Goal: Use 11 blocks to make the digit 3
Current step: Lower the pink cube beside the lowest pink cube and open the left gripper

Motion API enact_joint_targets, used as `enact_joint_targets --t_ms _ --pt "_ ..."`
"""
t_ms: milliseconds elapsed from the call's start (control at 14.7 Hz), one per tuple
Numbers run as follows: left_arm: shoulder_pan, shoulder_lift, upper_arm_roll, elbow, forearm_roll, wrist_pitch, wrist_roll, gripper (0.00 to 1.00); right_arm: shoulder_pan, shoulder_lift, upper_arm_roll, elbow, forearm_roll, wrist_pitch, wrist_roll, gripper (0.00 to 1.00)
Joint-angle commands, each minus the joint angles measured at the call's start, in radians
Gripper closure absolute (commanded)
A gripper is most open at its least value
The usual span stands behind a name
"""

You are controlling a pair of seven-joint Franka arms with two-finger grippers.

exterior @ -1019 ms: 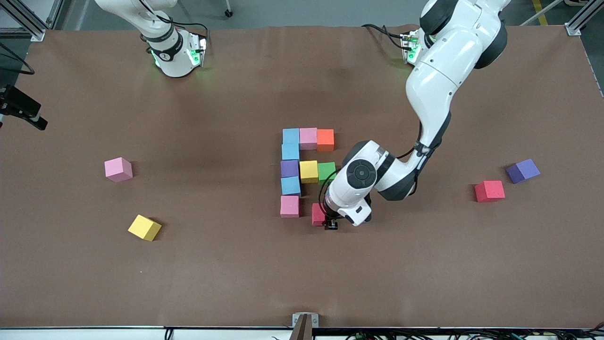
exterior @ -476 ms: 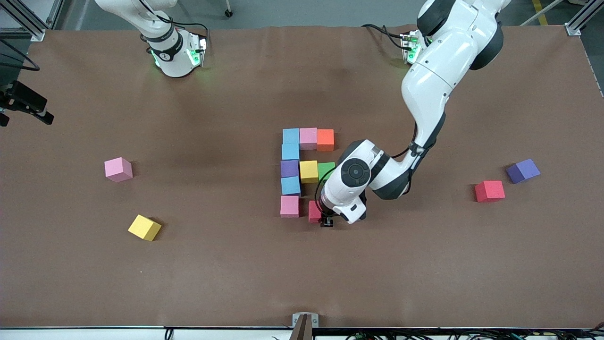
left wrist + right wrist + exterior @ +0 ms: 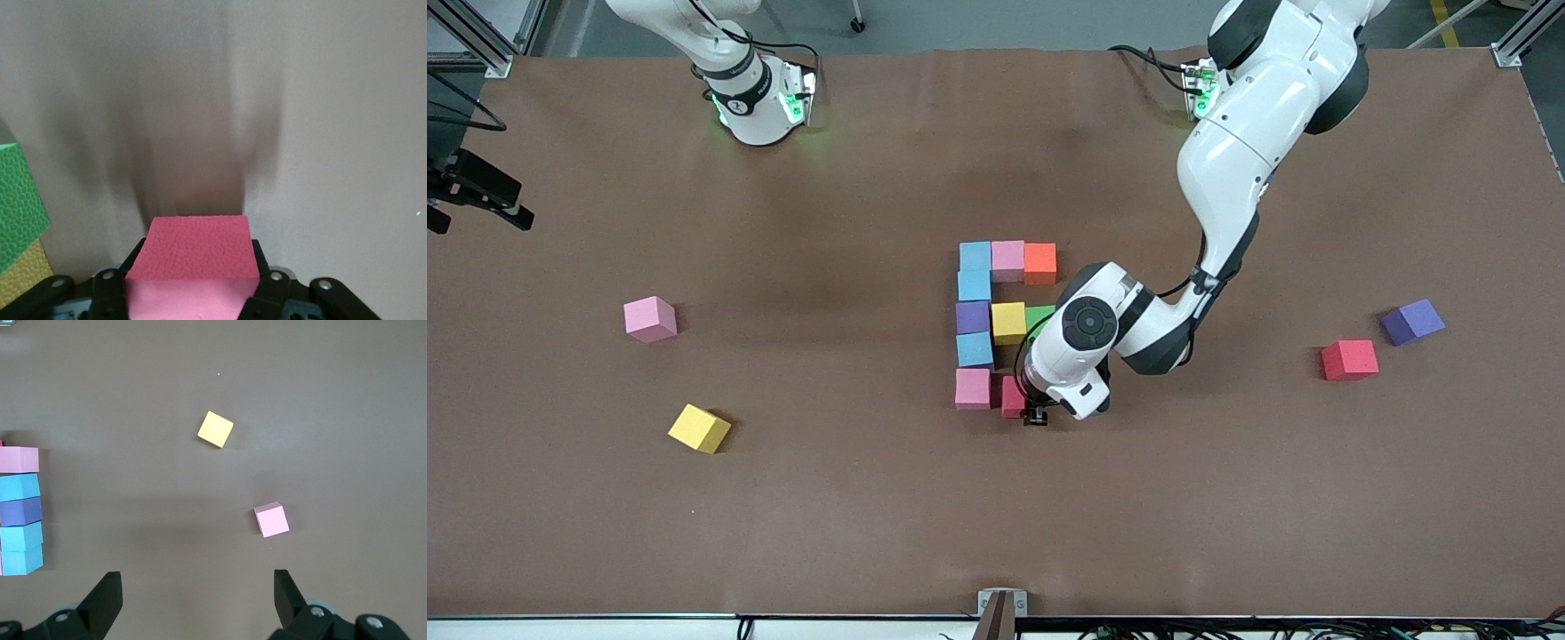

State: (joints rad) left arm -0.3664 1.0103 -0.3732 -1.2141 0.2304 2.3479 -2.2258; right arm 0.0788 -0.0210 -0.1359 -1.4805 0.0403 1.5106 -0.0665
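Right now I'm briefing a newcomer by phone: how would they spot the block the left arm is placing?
Find the coloured figure mid-table; its five-cube column ends nearest the front camera in a pink cube. The red block sits beside that, toward the left arm's end. It alone is clamped in the left gripper; the other red block lies loose.

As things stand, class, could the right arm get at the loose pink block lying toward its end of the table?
Probably yes. The right gripper is open and holds nothing, and the loose pink block stands alone on bare table, nothing touching it. The left gripper, shut on a red block, works elsewhere.
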Motion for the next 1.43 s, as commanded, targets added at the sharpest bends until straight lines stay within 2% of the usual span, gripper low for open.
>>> enact_joint_targets --t_ms 0,1087,1223,1359 --pt "-0.023 0.031 0.01 0.048 -0.023 0.002 -0.005 0.86 0.003 -0.011 0.002 -0.003 -0.014 -0.009 0.002 0.0" --pt "-0.057 0.05 0.033 0.065 -0.023 0.013 -0.005 0.85 0.007 -0.011 0.002 -0.003 -0.013 -0.009 0.004 0.0" --pt "-0.059 0.053 0.036 0.067 -0.023 0.016 -0.005 0.84 0.007 -0.011 0.002 -0.004 -0.013 -0.009 0.002 0.0" --pt "-0.057 0.053 0.036 0.065 -0.023 0.027 -0.006 0.78 0.009 -0.01 0.002 -0.004 -0.013 -0.009 0.002 0.0"
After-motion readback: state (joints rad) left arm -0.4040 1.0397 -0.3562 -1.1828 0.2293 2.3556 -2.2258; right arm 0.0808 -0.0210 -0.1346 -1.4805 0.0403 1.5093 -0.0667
